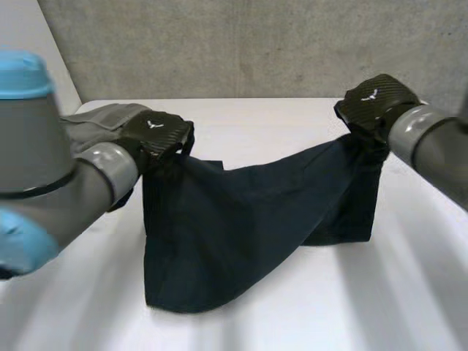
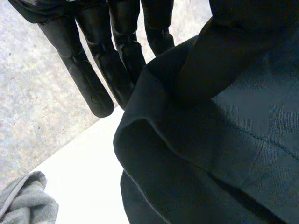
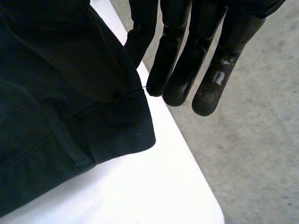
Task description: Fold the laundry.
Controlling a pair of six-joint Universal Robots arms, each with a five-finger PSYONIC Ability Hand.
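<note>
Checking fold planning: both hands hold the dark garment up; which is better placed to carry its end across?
Probably right: the right hand holds its end of the dark garment by bare table, while the left hand is crowded by a grey cloth lying beside it.

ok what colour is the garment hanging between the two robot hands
Plain dark navy, almost black, with no pattern. The garment shows best in the head view.
</note>
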